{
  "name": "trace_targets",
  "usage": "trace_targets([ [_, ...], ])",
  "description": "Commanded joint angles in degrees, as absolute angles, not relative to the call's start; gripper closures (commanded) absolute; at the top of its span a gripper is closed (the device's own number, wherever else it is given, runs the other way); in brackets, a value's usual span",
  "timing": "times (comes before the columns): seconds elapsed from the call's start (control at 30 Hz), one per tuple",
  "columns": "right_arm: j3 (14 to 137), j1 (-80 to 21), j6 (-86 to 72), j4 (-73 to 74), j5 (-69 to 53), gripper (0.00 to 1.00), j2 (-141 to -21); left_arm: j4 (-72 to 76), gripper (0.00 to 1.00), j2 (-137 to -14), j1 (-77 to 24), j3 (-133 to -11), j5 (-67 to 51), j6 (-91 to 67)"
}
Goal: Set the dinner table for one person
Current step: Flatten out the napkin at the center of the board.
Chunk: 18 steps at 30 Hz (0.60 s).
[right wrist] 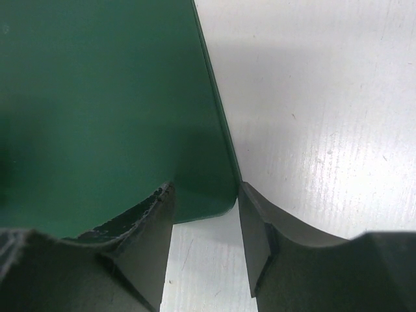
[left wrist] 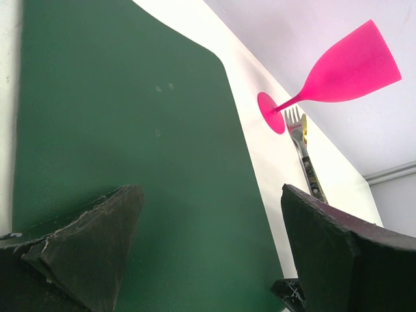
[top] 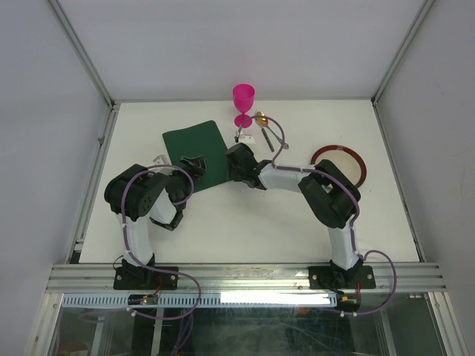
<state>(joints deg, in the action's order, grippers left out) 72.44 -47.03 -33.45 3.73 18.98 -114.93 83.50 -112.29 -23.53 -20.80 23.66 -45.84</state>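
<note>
A dark green placemat point(top: 194, 148) lies askew on the white dinner table point(top: 245, 222). My left gripper point(top: 194, 162) hovers open over the placemat's near part; in the left wrist view its fingers stand wide apart point(left wrist: 209, 195) above the placemat point(left wrist: 130, 117). My right gripper point(top: 236, 165) sits low at the placemat's right near corner. In the right wrist view its jaws point(right wrist: 206, 188) are partly apart and straddle that corner: one finger rests over the placemat point(right wrist: 97, 97), the other stands on the table point(right wrist: 325, 97) against the mat's edge.
A pink goblet point(top: 243, 104) point(left wrist: 344, 68) stands upright behind the placemat. A fork point(top: 273, 135) point(left wrist: 298, 127) and a gold spoon point(top: 261, 117) lie to its right. A cream plate with a dark red rim point(top: 338, 148) lies at the right, partly behind the right arm. Aluminium rails edge the table.
</note>
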Motion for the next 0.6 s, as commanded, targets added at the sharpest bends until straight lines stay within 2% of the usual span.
trace_targets([
  [0.0, 74.2, -46.8, -35.2, 0.7, 17.0, 0.54, -115.4, 94.4, 0.07, -114.4, -23.0, -19.7, 22.2, -48.0],
  [0.57, 73.1, -46.9, -38.9, -2.0, 12.4, 0.55, -113.8, 94.7, 0.07, -114.6, -23.0, -19.6, 22.1, -48.0],
])
